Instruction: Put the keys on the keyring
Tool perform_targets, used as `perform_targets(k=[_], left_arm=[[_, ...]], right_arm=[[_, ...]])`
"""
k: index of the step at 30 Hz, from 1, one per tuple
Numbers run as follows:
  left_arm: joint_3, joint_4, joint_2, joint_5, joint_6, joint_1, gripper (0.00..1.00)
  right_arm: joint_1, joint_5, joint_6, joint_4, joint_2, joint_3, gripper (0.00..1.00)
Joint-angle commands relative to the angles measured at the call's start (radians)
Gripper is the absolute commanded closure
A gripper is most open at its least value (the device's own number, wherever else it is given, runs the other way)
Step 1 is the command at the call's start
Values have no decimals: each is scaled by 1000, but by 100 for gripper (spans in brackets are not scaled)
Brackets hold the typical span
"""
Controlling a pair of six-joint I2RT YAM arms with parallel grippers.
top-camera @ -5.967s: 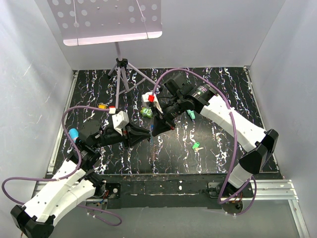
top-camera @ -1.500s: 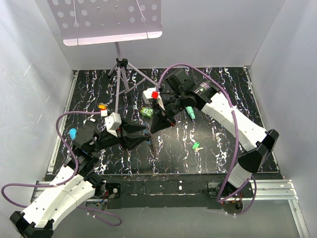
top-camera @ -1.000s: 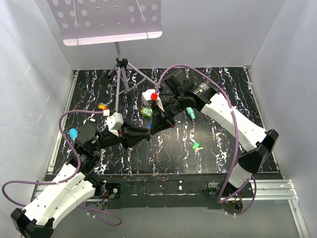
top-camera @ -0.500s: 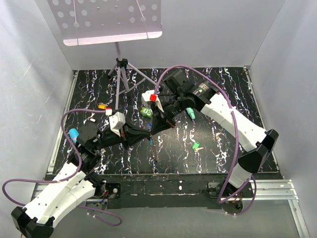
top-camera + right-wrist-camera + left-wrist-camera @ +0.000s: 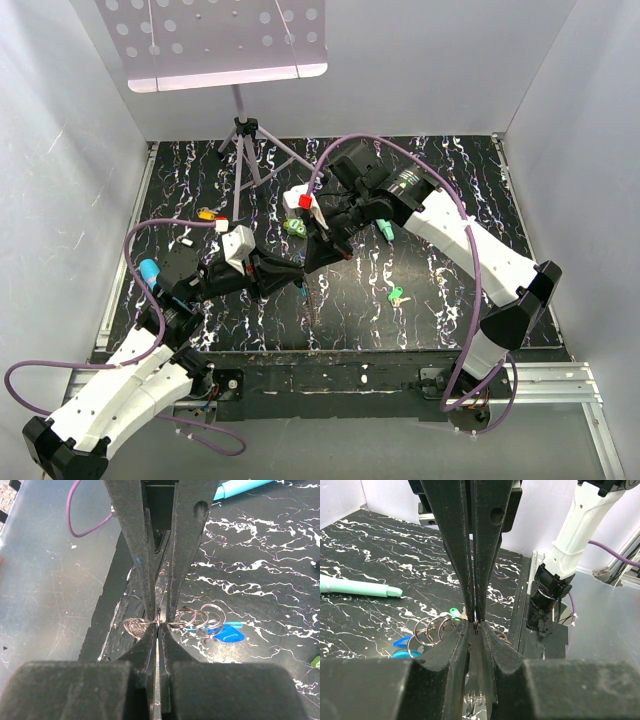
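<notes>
The keyring (image 5: 304,288), a string of thin linked metal rings (image 5: 427,632) with a blue plastic piece (image 5: 230,634), hangs between the two grippers above the table's middle. My right gripper (image 5: 310,260) is shut on one ring (image 5: 159,630). My left gripper (image 5: 298,272) meets it tip to tip. Its jaws (image 5: 476,627) stand a narrow slit apart on either side of that ring, seen edge-on. A light green key (image 5: 397,296) lies on the table to the right (image 5: 454,612). A yellow-orange key (image 5: 206,213) lies at the far left.
A teal pen-like stick (image 5: 385,230) (image 5: 355,586) and a chunky bright-green square object (image 5: 293,227) lie behind the grippers. A blue marker (image 5: 148,268) lies by the left arm. A tripod stand (image 5: 245,150) with a perforated plate (image 5: 215,40) is at the back.
The grippers stay tip to tip at the keyring. The left arm has hardly moved, and the hanging rings sit about where they were before.
</notes>
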Motion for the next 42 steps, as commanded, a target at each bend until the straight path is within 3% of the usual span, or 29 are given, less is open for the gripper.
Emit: perform_targets(k=[1,7,16,22,31,38,42], left_arm=[[31,-19,-8,-28,5,-1,84],[33,-22,-11,-25,5,-1,85],[31,-5,-5,-10,2,-1,100],[19,-2,-18,20,28,-1,100],[-50,15,-118,75,123,-1,100],[-46,-28,-179,147,221,-1,100],[-61,41,-184,188,160,-1,100]], right_arm=[[17,-22,-5,21,-27,15,99],[23,-5,-12,15,-27,15,99],[27,-2,-14,15,-24,15,99],[29,-11,-8,17,-27,15,99],[12,-93,-31,-26,-78,26,55],[-126,-251,-155,-158,-141,22,48],[-150,-263,-222,-175,-164,-57,48]])
